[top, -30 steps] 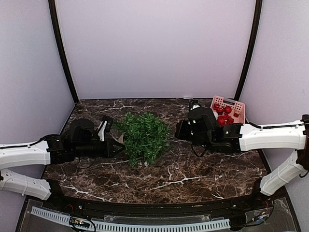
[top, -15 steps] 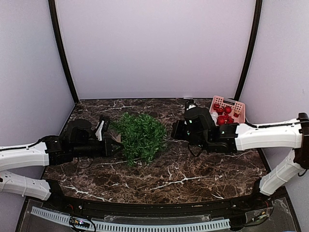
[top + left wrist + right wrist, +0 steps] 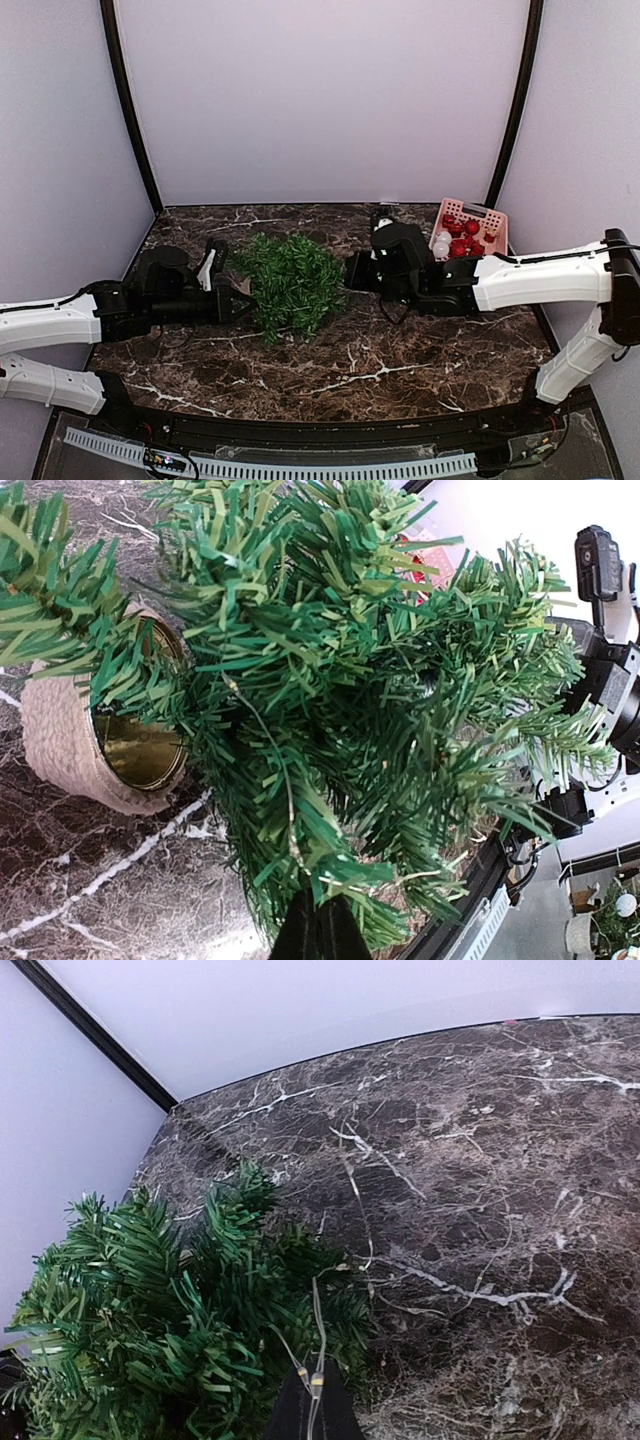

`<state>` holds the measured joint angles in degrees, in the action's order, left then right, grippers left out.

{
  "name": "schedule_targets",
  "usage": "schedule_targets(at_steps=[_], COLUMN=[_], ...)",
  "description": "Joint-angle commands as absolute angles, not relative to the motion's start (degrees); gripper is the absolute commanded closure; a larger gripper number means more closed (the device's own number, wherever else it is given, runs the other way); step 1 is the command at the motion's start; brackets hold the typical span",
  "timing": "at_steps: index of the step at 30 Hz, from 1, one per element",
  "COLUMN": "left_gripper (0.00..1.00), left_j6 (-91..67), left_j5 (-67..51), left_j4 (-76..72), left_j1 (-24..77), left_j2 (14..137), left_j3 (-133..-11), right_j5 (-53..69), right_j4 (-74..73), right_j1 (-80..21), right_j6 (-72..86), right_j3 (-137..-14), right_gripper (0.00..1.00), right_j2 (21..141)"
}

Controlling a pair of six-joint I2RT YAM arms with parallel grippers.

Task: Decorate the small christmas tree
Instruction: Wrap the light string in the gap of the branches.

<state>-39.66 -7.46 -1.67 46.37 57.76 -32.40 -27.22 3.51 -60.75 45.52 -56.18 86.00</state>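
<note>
The small christmas tree lies on its side mid-table, its tan base toward the left arm. My left gripper is at the tree's left side. In the left wrist view it is shut on a low green branch. My right gripper is at the tree's right edge. In the right wrist view it is shut on a thin clear light wire with two small bulbs, which runs into the branches. A wire also runs along the branch in the left wrist view.
A pink basket of red and white ornaments stands at the back right, behind the right arm. Dark marble table ends at a black rail in front. Lilac walls close in the back and both sides.
My right gripper has moved left up to the tree's right edge. The tree and my left gripper have hardly moved.
</note>
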Motion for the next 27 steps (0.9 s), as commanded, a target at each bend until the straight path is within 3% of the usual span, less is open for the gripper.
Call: schedule_targets(at_steps=[1, 14, 27], left_gripper=[1.00, 1.00, 1.00], left_j6=[-39.2, -35.9, -31.5], left_j5=[-8.3, -12.5, -19.7], left_j4=[-4.3, -6.0, -10.1], left_j1=[45.9, 45.8, 45.8], left_j2=[55.8, 57.5, 64.3], left_j3=[-31.5, -33.3, -39.9], right_j5=[-24.0, -16.7, -17.0], right_j4=[7.3, 12.7, 11.8], right_j1=[-61.2, -62.3, -62.7], right_j6=[44.4, 44.3, 42.1], right_j3=[-59.4, -62.5, -67.8], right_gripper=[1.00, 1.00, 1.00], right_j2=[88.6, 91.1, 92.0])
